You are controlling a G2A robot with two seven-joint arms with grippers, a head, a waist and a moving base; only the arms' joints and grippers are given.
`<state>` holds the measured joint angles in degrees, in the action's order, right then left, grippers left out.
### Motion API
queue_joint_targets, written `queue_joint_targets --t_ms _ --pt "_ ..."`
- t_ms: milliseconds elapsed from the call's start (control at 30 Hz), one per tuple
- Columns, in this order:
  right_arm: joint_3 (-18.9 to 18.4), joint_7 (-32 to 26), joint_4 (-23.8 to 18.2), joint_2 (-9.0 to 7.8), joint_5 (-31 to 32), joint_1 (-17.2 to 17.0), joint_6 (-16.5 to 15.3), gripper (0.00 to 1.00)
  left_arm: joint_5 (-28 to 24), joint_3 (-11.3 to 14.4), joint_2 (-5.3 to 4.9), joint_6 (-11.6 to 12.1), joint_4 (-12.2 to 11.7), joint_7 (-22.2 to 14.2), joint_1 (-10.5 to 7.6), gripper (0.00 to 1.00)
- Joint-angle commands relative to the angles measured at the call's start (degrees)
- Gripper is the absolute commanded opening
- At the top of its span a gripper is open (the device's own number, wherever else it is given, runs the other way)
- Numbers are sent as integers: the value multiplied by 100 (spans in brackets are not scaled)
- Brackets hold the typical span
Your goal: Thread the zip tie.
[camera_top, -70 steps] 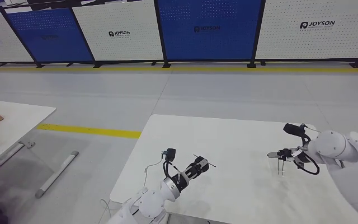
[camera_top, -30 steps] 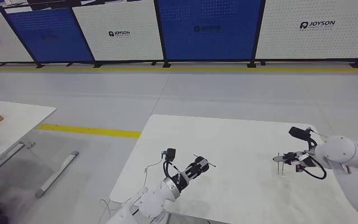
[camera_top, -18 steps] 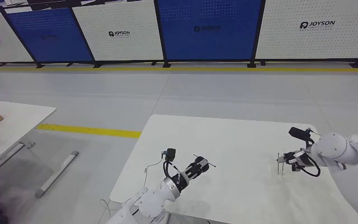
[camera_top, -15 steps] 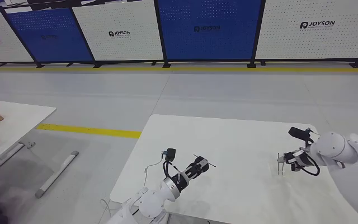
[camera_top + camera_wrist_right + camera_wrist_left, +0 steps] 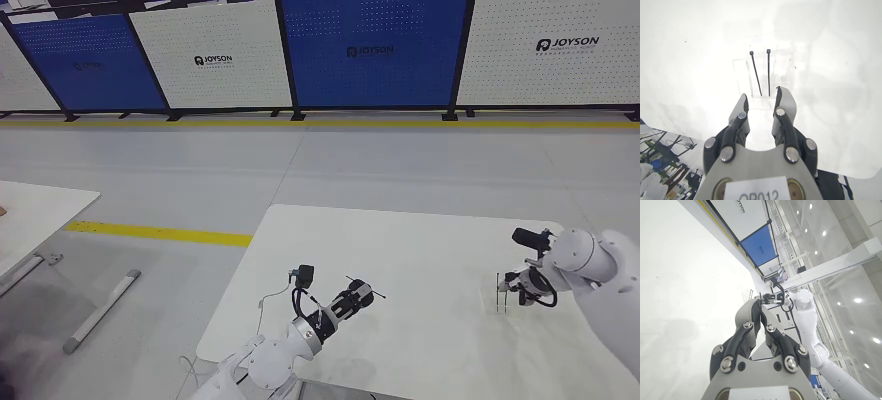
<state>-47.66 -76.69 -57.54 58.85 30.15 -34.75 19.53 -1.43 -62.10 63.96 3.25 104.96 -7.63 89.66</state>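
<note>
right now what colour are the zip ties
Black; the zip ties show best in the right wrist view.

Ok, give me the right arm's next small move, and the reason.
Probably ease the right tool forward and close on one zip tie: its jaws stand open, just short of the two lying flat across the clear holder.

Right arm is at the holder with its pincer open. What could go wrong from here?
The two zip ties lie close together across the clear holder; the open right pincer could close on both or bend the neighbour.
The holder looks light; a nudge might shift it.
The left pincer holds a third zip tie near its tips, so it might slip during threading.
</note>
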Motion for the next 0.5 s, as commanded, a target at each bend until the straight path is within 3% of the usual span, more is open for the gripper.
queue_joint_targets --t_ms 0,100,467 --pt "33 9 94 40 26 44 -5 31 0 0 0 0 0 0 0 0" --pt "99 -6 219 103 113 103 -5 27 0 0 0 0 0 0 0 0" --pt "214 -2 671 358 250 270 -5 28 0 0 0 0 0 0 0 0"
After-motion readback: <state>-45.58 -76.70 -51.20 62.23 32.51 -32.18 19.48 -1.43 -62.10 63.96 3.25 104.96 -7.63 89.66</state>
